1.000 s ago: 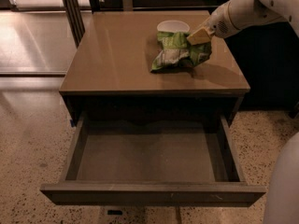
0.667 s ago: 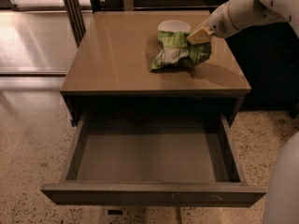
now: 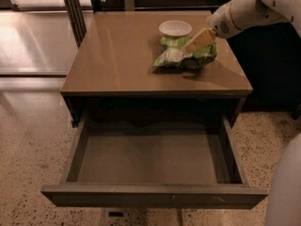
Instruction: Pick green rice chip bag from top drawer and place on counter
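Gripper opened fully: gripper [image 3: 201,37] sits on bag [image 3: 176,56] lying on counter [image 3: 117,55] beside bowl [image 3: 175,28], not gripping; bag probably light, crinkly, slippery, so pinch a crumpled edge.

The single camera looks steeply down, at close range, from in front of the open top drawer [image 3: 150,157], which fills the lower frame. The counter [image 3: 117,55] occupies the upper frame, with the gripper [image 3: 201,40] at upper right above it.
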Controlling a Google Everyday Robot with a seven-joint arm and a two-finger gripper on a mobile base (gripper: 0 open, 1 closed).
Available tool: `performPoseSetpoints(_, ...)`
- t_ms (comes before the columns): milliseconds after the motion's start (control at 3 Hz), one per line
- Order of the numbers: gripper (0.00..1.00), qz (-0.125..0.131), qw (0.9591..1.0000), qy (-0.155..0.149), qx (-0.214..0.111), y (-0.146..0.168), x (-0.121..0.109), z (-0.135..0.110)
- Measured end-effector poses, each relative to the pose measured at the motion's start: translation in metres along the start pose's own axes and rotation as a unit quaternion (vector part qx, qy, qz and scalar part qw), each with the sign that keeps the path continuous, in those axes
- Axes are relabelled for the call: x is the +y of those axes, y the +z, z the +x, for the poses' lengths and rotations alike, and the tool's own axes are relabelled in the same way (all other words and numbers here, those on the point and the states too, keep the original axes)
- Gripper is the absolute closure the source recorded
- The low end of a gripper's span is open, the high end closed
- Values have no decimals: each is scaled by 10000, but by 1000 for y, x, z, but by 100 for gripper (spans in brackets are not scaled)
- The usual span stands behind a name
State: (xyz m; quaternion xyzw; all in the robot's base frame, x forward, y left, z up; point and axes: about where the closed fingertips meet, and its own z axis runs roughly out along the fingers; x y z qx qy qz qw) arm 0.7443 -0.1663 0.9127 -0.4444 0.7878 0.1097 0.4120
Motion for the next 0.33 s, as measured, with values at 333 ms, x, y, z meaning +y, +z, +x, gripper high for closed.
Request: performPoseSetpoints(333, 0, 0, 10000, 0, 0, 0, 0, 0)
